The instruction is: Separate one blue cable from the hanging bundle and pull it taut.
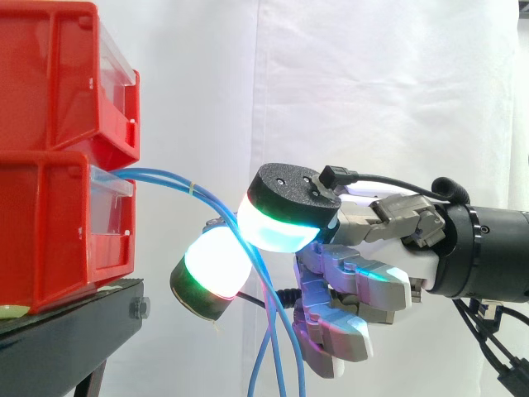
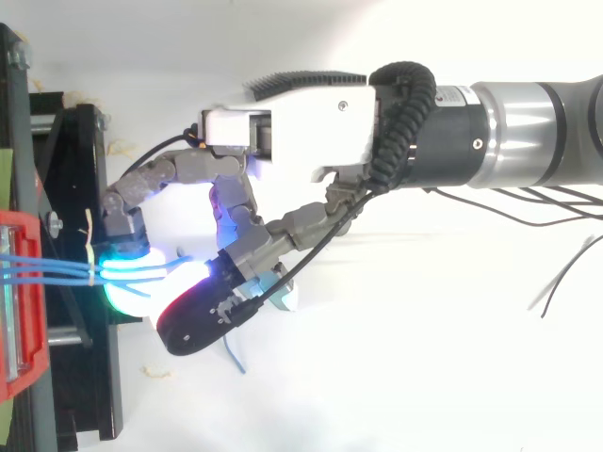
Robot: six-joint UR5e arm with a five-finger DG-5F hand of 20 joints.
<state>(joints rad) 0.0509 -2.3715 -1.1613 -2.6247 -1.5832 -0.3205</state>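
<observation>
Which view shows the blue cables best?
Side view: the cables arc from the lower bin, past the hand, and hang down. Top view shows a short banded stretch of cables before the hand covers them.

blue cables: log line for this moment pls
hand at bundle, grip unclear | blue cables out of lower red bin, tied together, drooping | none taut

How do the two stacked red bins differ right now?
The blue cables come out of the lower bin; the upper bin shows none. The lower bin rests on the black stand; the upper bin sits on it. Both are red with clear fronts.
</observation>
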